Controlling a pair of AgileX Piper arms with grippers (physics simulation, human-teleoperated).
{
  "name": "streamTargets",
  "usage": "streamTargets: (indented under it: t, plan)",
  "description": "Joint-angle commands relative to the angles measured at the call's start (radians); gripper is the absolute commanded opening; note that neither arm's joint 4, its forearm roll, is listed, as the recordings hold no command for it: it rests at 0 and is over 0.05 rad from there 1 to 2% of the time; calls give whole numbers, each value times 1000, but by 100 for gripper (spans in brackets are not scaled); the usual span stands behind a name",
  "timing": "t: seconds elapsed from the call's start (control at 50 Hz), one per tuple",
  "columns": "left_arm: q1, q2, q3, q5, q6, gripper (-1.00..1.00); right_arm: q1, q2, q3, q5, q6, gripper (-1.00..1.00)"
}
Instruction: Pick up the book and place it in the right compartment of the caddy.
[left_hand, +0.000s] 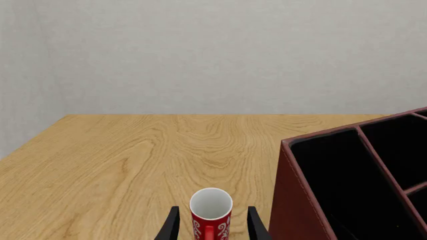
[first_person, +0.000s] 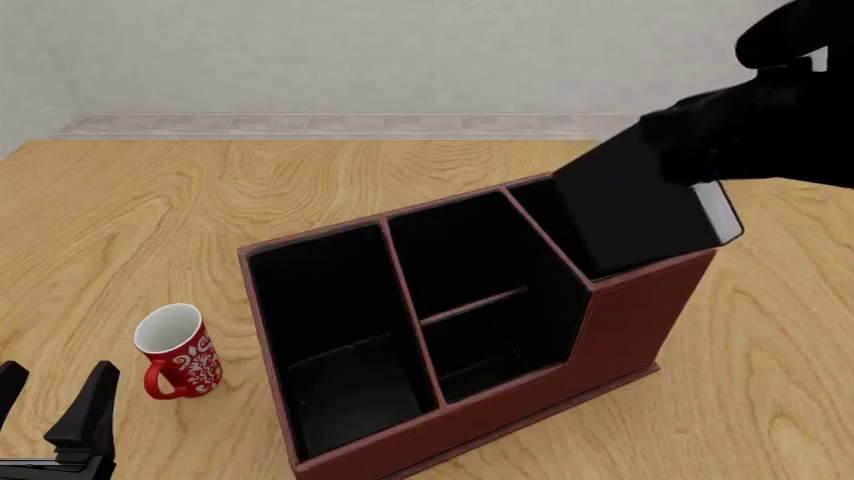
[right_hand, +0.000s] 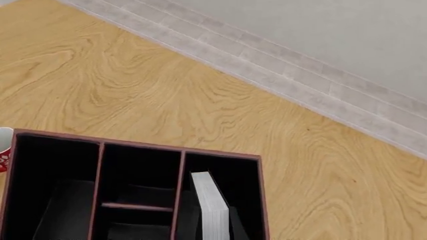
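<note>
I have the book (first_person: 627, 210) hanging from my right claw (first_person: 694, 165), which grips its upper end; the claw itself is a dark mass in the front view, so I judge it closed on the book only from the way the book hangs there. The book's lower end is still above the right compartment (first_person: 554, 215) of the caddy (first_person: 627, 320), the small tall-walled section nearest the table's right edge. From the right wrist view I see the white page edges (right_hand: 213, 210) running down toward that compartment.

The book is tilted, its long axis leaning from above the compartment up toward the table's far right corner, with its top well above the caddy's rim.

The middle section (first_person: 467, 270) and the wide left section (first_person: 327, 320) hold nothing that I can see. A red-and-white mug (first_person: 180, 352) stands upright on the table just left of the caddy, near the front left corner.

My left claw (left_hand: 212, 227) sits low by the front edge, fingers spread wide, the mug between the fingertips in its wrist view.
</note>
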Motion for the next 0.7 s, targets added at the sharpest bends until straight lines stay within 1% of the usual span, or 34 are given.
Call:
streamTargets:
  t: [0.02, 0.42, 0.56, 0.64, 0.66, 0.7]
  plan:
    - [0, 0, 0, 0, 0, 100, 4, 0, 16, -22, 32, -100]
    - [0, 0, 0, 0, 0, 100, 4, 21, 27, -22, 53, -100]
    - [0, 0, 0, 0, 0, 100, 4, 26, 35, -27, 54, -100]
    - [0, 0, 0, 0, 0, 100, -8, 46, 34, -35, 44, -100]
    - [0, 0, 0, 0, 0, 100, -8, 49, 34, -31, 49, 100]
    - [0, 0, 0, 0, 0, 100, -4, 47, 41, -30, 45, 100]
